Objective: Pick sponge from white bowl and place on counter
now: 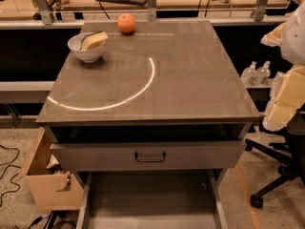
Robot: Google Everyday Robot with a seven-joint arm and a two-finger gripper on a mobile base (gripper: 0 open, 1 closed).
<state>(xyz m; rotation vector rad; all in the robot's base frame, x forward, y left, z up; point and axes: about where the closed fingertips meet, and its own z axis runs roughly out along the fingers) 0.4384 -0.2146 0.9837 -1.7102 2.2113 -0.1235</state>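
Grey-brown counter [190, 85] with sponge [95, 39] in white bowl [87, 54]; end effector [284, 101] beside right edge

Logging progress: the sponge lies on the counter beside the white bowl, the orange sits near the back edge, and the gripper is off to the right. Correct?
No. The camera view shows the sponge inside the white bowl, not beside it on the counter. The orange near the back edge and the gripper off to the right are as stated.
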